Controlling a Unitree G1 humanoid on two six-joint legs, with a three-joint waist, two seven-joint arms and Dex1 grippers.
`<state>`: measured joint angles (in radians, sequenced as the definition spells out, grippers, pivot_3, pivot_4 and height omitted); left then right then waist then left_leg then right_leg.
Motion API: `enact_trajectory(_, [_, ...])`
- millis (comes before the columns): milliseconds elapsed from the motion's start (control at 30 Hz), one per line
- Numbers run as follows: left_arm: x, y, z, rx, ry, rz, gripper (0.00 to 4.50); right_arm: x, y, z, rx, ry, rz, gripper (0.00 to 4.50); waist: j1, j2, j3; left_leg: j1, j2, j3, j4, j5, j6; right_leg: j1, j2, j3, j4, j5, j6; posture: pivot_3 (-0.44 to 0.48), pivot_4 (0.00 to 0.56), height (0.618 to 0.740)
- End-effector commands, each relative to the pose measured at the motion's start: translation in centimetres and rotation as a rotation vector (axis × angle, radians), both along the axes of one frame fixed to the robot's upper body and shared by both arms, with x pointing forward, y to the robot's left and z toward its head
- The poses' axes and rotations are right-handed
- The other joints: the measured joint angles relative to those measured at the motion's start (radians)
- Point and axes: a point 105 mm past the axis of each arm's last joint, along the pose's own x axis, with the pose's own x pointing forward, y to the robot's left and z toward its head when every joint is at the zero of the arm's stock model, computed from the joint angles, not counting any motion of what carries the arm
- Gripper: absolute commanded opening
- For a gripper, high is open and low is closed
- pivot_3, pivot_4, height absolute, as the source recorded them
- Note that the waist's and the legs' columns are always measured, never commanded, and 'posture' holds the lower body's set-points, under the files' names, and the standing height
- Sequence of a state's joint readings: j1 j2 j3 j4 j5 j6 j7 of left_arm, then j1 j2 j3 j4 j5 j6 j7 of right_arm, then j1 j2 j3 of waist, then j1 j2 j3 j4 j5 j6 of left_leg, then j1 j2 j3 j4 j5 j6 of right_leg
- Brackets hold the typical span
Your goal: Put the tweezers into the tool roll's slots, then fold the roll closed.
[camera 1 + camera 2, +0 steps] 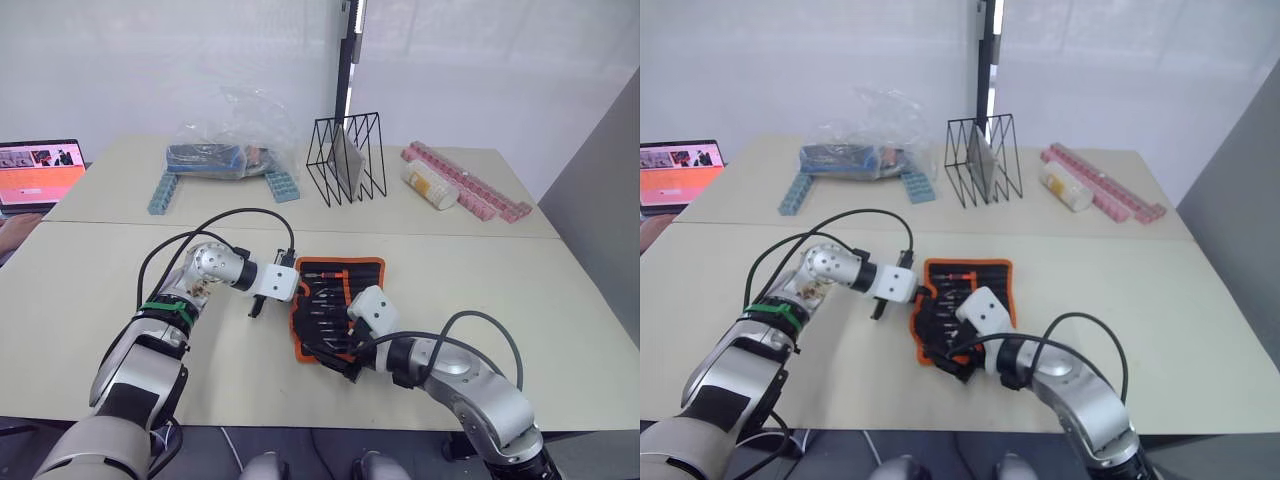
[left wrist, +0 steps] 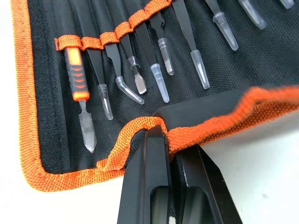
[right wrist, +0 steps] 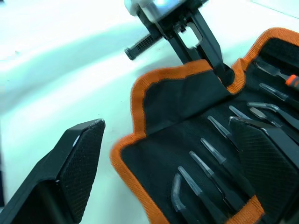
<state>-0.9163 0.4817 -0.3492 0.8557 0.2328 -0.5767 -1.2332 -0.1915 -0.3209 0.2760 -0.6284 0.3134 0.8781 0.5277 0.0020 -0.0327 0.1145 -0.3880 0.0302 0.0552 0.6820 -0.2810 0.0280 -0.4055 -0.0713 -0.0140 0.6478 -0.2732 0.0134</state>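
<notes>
Status: insertion stage appears complete; folding stage is in progress, judged from the present layout.

1. Left gripper (image 1: 254,308): positioned at the left edge of the tool roll (image 1: 338,308). In the left wrist view its two black fingers (image 2: 149,182) are closed together on the orange-trimmed edge flap, pinching the fabric. The flap is raised and partly turned inward over the roll's inner face.

2. Tool roll: lies open on the bench (image 1: 520,300), near the front centre, between the two grippers. The inner face is exposed.

3. Tweezers (image 2: 184,35): seated in the slots (image 2: 117,35) under the orange stripe, tips fitted with clear caps. An orange-handled tool (image 2: 77,74) occupies the end slot. No loose tweezers are visible on the bench around the roll.

4. Right gripper (image 1: 350,360): at the near end of the roll. In the right wrist view its fingers stand wide apart, one over the bench beside the roll, the other over the inner face. It holds nothing.

Remaining: fold the roll fully shut. The strap cannot be made out.
</notes>
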Motion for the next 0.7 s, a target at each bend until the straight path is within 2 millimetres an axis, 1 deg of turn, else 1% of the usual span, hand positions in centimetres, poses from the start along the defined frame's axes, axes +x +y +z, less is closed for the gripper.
enact_trajectory(33, [-0.4,-2.0,1.2,-0.054,0.0,-0.031,0.04,0.2,0.4,-0.5,-0.042,0.002,-0.024,4.5,0.001,0.0,0.0,0.0,0.0,0.0,0.0,0.0,0.0,0.0,0.0,0.0,0.0,0.0,0.0,0.0,0.15,0.737])
enact_trajectory(100, [-0.6,-3.0,1.1,-0.058,0.011,-0.034,0.04,0.3,0.4,-1.5,-0.057,0.034,-0.055,4.5,0.003,0.0,0.0,0.0,-0.001,0.0,0.0,0.0,0.0,0.0,0.0,0.0,0.0,0.0,0.0,0.0,0.15,0.737])
enact_trajectory(200, [-0.6,-3.7,1.1,-0.056,0.014,-0.034,0.04,0.6,0.4,-2.2,-0.074,0.061,-0.103,4.5,0.004,0.0,0.0,0.0,-0.001,0.0,0.001,0.0,0.0,0.0,0.0,0.0,0.0,0.0,0.0,0.0,0.15,0.737])
enact_trajectory(367, [-1.0,-4.0,1.1,-0.061,0.032,-0.039,0.04,1.3,-0.3,-3.5,-0.14,0.074,-0.182,4.5,0.003,0.0,0.0,0.0,-0.001,0.0,0.001,0.0,0.0,0.0,0.0,0.001,0.0,0.0,0.0,0.0,0.15,0.737])
enact_trajectory(467, [-1.0,-3.8,1.0,-0.049,0.038,-0.036,0.0,1.1,-0.3,-3.6,-0.139,0.074,-0.19,3.62,0.004,0.0,0.0,0.0,-0.001,0.0,0.001,0.0,0.0,0.0,0.0,0.001,0.0,0.0,0.0,0.0,0.15,0.737])
enact_trajectory(700, [-0.9,-2.6,0.7,-0.02,0.071,-0.004,0.0,0.9,-1.1,-3.6,-0.145,0.067,-0.208,1.24,0.004,0.0,0.0,0.0,-0.001,0.0,0.001,0.0,0.0,0.0,0.0,0.001,0.0,0.0,0.0,0.0,0.15,0.737])
